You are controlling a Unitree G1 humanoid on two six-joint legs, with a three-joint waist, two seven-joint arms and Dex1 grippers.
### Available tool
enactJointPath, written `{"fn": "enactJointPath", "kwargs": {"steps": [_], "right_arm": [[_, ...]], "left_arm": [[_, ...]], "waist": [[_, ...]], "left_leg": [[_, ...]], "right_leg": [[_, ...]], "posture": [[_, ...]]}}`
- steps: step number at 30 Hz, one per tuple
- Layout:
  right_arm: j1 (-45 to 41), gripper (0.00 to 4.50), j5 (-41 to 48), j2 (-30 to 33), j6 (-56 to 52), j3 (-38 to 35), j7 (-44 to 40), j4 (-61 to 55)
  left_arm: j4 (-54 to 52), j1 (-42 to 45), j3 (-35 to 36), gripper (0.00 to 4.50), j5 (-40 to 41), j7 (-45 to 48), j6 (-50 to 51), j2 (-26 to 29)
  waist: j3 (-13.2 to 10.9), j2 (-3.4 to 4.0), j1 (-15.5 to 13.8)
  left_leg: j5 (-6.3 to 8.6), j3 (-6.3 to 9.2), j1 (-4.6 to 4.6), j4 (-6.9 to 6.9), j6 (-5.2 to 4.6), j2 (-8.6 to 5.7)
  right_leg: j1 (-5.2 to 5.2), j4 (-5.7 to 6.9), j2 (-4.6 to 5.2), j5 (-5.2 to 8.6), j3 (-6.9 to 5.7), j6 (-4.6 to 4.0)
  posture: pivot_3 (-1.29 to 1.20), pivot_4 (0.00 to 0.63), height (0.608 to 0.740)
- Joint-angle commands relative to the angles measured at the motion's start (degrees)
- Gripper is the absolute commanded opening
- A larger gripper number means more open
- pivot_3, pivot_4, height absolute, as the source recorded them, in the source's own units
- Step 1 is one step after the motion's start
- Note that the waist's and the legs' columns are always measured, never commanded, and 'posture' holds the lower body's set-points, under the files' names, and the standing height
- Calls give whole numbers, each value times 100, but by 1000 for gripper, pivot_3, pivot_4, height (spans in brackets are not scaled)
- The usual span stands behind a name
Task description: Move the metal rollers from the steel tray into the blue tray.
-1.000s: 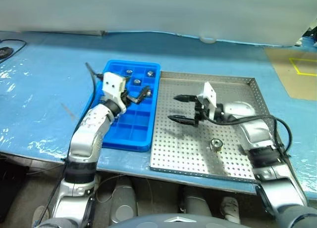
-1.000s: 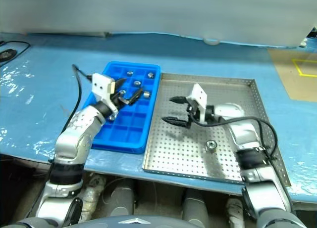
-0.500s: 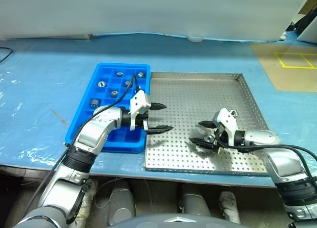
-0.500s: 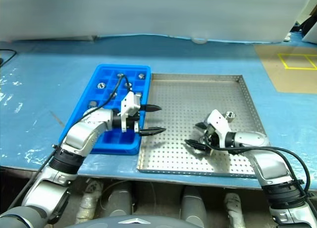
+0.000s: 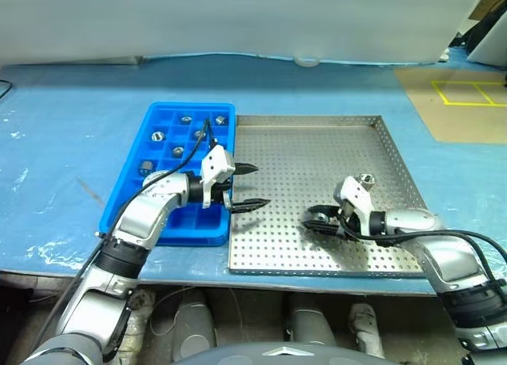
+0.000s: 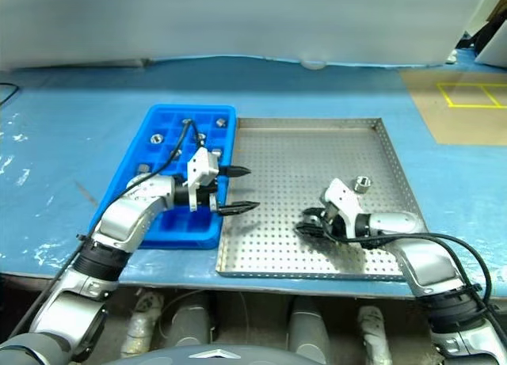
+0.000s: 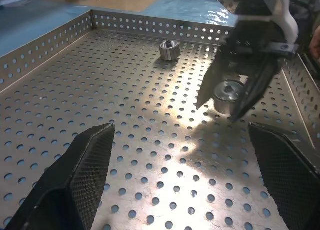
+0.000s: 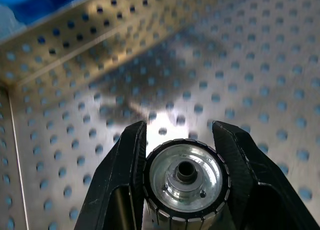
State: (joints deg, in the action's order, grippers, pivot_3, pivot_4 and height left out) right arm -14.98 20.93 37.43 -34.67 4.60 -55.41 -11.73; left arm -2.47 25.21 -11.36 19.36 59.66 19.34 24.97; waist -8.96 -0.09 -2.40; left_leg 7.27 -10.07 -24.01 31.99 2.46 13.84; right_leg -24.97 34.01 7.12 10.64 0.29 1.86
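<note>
Right gripper (image 5: 318, 220) is clamped on a roller (image 8: 185, 178), low over the steel tray (image 5: 317, 151), front-right part; blue tray (image 5: 158, 155) lies to its left, touching the steel tray's left rim, so the carry likely goes leftward across the perforated floor; left gripper (image 5: 252, 186), fingers spread and empty, hangs at that shared edge, nearer the blue tray; roller's bore faces back along the fingers; second roller (image 5: 366, 179) sits loose behind the right gripper.

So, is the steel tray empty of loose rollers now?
No, one roller lies loose on the steel tray.
</note>
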Motion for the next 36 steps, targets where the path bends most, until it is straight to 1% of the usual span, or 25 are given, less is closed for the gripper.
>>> {"fn": "enactJointPath", "kwargs": {"steps": [1,3,6,10,13,18,21,24,28,36], "right_arm": [[-756,1669,252,-328,258,-10,-207,256],[-1270,1669,235,-572,385,173,-390,620],[-1807,1669,148,-823,565,377,-619,1117],[-2611,1669,-233,-1311,1075,822,-881,2152],[-3084,1669,-542,-1710,1524,969,-822,3025],[-3631,1669,-902,-2239,2185,1084,-966,4255],[-3991,1669,-1113,-2561,2553,1015,-759,5059],[-4319,1669,-1246,-2830,2884,914,-566,5765],[-4699,1669,-1412,-3147,3242,792,-216,6577],[-5152,1669,-1653,-3574,3577,514,377,7553]], "left_arm": [[-651,-196,348,4500,338,-61,313,233],[-921,-380,476,4500,442,-98,465,393],[-1147,-527,577,4500,514,-171,592,528],[-1478,-805,818,4500,462,-544,613,610],[-1704,-1072,1076,4500,457,-906,662,616],[-2120,-1817,1428,4500,319,-1441,674,745],[-2398,-2192,1678,4500,316,-1833,746,720],[-2564,-2476,1807,4500,124,-2202,740,722],[-2744,-2702,1906,4500,96,-2554,808,639],[-2769,-2783,1912,4500,52,-3010,862,490]], "waist": [[0,0,-24],[0,-1,-33],[-1,-1,-73],[-2,-3,-187],[-3,-2,-239],[-4,-5,-370],[-7,-5,-483],[-7,-4,-594],[-9,-2,-668],[-11,1,-819]], "left_leg": [[-1,0,1,-2,1,2],[-1,0,1,-2,2,1],[-4,0,0,-1,6,2],[-11,1,-3,3,18,2],[-18,7,-1,-1,30,8],[-20,13,-5,-6,33,8],[-20,18,-13,-10,33,9],[-20,22,-14,-17,33,10],[-19,26,-14,-22,34,10],[-21,38,-19,-36,39,10]], "right_leg": [[0,2,-1,0,-1,0],[-2,10,0,1,-3,-2],[-5,18,1,2,-4,-4],[-23,55,2,10,-5,-16],[-29,76,0,18,-13,-24],[-30,76,0,20,-19,-27],[-34,74,-1,27,-25,-33],[-35,75,-1,30,-30,-37],[-36,76,-1,32,-33,-37],[-40,76,-3,39,-41,-43]], "posture": [[-12,150,740],[9,150,740],[59,150,740],[145,150,740],[204,150,740],[304,150,740],[362,150,740],[391,150,740],[429,150,740],[454,150,740]]}}
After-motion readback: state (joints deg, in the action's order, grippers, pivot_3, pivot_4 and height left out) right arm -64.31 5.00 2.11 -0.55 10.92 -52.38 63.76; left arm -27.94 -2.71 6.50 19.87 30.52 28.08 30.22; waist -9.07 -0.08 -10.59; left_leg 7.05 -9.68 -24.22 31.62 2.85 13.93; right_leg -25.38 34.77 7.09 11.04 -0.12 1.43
